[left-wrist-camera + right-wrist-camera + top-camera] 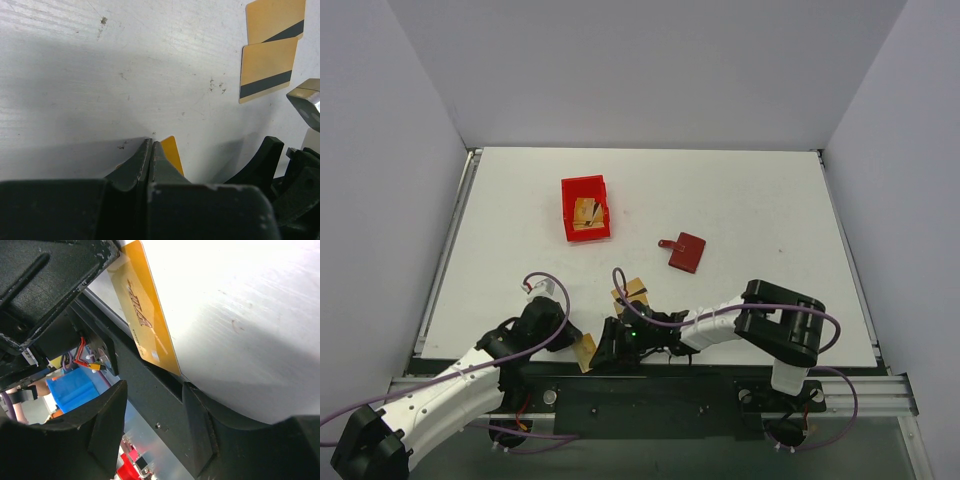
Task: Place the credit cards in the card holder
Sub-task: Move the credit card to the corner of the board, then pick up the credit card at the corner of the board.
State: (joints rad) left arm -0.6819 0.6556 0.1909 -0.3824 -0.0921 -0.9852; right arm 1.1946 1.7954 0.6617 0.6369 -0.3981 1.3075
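A gold credit card [585,350] stands at the table's front edge, and my left gripper [572,338] is shut on it. In the left wrist view its corner [172,152] pokes out beside the closed jaws [151,142]. My right gripper [607,345] faces this card from the right and is open. In the right wrist view the card [145,315] lies just beyond the gap between the fingertips [155,425], not inside it. Two more striped credit cards [265,70] lie flat on the table [632,292]. The dark red card holder [686,251] lies shut farther back right.
A bright red bin [586,208] holding more gold cards stands at the back left of centre. The table's front edge and the black rail [150,405] run directly under both grippers. Grey walls close in the table on three sides.
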